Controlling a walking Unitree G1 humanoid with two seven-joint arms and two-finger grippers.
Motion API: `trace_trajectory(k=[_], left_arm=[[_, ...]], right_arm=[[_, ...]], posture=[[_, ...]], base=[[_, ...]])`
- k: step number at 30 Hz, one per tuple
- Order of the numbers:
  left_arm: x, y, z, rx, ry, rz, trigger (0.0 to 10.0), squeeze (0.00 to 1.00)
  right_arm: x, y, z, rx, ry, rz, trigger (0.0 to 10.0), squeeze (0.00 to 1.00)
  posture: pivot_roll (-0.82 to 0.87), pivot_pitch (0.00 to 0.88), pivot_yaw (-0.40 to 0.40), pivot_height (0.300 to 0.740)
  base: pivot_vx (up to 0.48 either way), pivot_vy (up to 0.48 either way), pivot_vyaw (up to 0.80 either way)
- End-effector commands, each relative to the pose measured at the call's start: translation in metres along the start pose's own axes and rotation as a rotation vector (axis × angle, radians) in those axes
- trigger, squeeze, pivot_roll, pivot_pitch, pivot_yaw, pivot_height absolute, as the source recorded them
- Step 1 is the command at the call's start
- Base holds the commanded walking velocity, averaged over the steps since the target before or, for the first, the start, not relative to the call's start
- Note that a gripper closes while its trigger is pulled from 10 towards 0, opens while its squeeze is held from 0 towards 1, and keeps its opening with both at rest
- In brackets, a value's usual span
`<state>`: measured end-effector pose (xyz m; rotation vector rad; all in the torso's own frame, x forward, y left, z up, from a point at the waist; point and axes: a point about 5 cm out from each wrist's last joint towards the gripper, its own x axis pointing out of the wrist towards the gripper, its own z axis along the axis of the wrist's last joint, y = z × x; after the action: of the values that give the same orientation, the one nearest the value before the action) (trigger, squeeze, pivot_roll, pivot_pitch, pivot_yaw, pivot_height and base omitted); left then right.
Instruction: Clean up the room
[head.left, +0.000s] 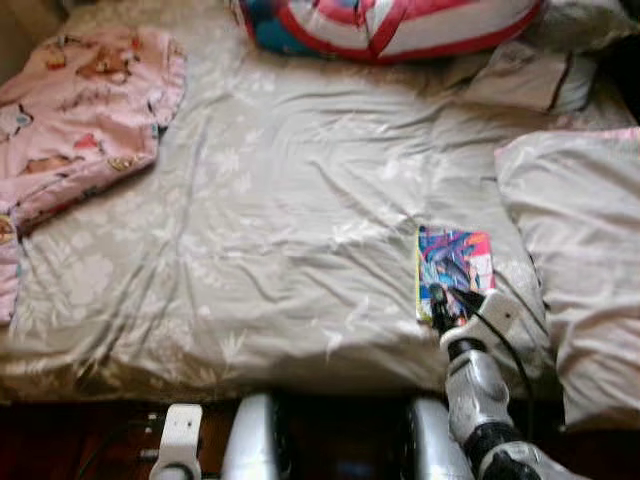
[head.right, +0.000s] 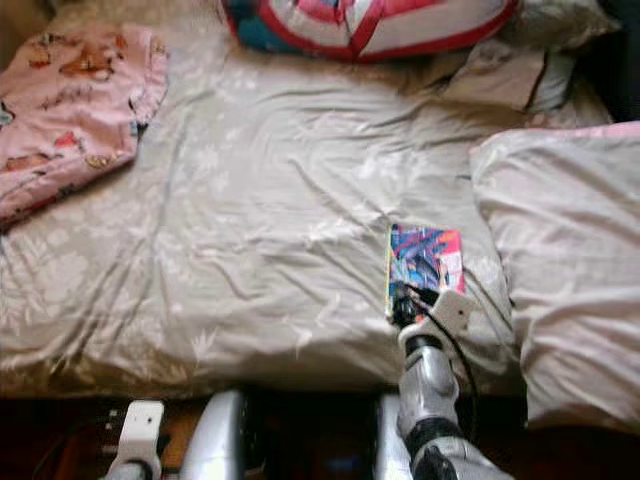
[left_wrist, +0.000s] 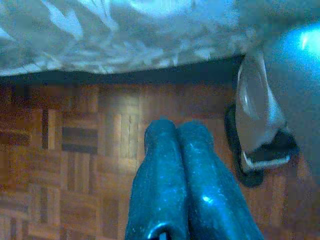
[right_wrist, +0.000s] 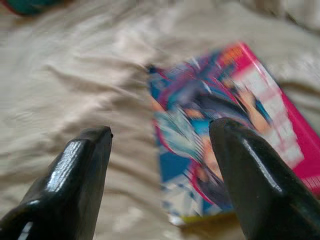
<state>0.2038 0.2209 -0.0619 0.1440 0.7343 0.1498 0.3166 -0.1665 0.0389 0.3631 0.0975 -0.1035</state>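
No lettering on the comic book (head.left: 455, 268) is legible.

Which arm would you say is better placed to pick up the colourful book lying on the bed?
The right. Its pincer is open just over the book, near its lower edge. The left pincer is shut, down by the wooden floor below the bed.

Left gripper (left_wrist: 177, 131) fingers pressed together, pointing down at parquet floor (left_wrist: 70, 165). Bed cover edge (left_wrist: 115, 40) hangs near floor, dark gap under it. Silver robot part (left_wrist: 260, 110) just beside fingers, blurred.
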Motion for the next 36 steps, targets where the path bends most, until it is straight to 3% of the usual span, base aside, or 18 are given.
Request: trace_trajectory(k=[1,9,13,16,18,22,26,30,31,34,36], left_arm=[[-0.001,0.001,-0.004,-0.030,0.023,0.020,10.0,0.00],[0.005,-0.001,0.015,-0.043,-0.024,0.037,10.0,0.00],[0.006,-0.002,0.016,-0.043,-0.024,0.036,10.0,0.00],[0.006,-0.004,0.017,-0.049,-0.019,0.023,10.0,0.00],[0.006,-0.009,0.016,-0.045,-0.009,0.010,10.0,0.00],[0.006,-0.015,0.014,-0.048,-0.002,0.000,10.0,0.00],[0.005,-0.019,0.013,-0.053,0.004,-0.011,10.0,0.00],[0.005,-0.023,0.010,-0.074,0.026,-0.018,10.0,0.00],[0.004,-0.024,0.008,-0.082,0.039,-0.018,10.0,0.00],[0.004,-0.025,0.006,-0.088,0.051,-0.019,10.0,0.00],[0.004,-0.026,0.006,-0.089,0.054,-0.021,10.0,0.00]], right_arm=[[-0.005,0.000,-0.004,-0.014,-0.009,0.021,10.0,0.00],[0.000,0.009,0.000,-0.085,-0.007,0.078,10.0,0.00],[0.001,0.010,0.001,-0.089,-0.010,0.081,10.0,0.00],[0.001,0.009,0.000,-0.116,0.013,0.080,10.0,0.00],[-0.004,0.006,-0.008,-0.186,0.051,0.083,10.0,0.00],[-0.008,0.004,-0.013,-0.201,0.072,0.101,10.0,0.00],[-0.016,-0.004,-0.026,-0.256,0.152,0.107,10.0,0.00],[-0.031,-0.023,-0.050,-0.324,0.326,0.050,10.0,0.00],[-0.041,-0.033,-0.060,-0.329,0.411,0.003,10.0,0.00],[-0.058,-0.053,-0.075,-0.253,0.531,-0.108,10.0,0.00],[-0.068,-0.061,-0.083,-0.257,0.586,-0.130,10.0,0.00]], posture=[[-0.01,0.104,0.054,0.612],[-0.02,0.070,0.038,0.657],[-0.02,0.068,0.038,0.677],[-0.03,0.063,0.037,0.692],[-0.05,0.054,0.030,0.712],[-0.06,0.046,0.018,0.732],[-0.07,0.037,0.006,0.740],[-0.07,0.018,-0.007,0.740],[-0.07,0.012,-0.009,0.740],[-0.07,0.000,-0.014,0.740],[-0.07,0.000,-0.014,0.740]], base=[[0.000,0.000,0.00],[0.000,0.000,0.00],[0.000,0.000,0.00],[0.000,0.000,0.00],[0.000,0.000,0.00],[0.000,0.000,0.00],[0.000,0.000,0.00],[0.000,0.000,0.00],[0.000,0.000,0.00],[0.000,0.000,0.00],[0.000,0.000,0.00]])
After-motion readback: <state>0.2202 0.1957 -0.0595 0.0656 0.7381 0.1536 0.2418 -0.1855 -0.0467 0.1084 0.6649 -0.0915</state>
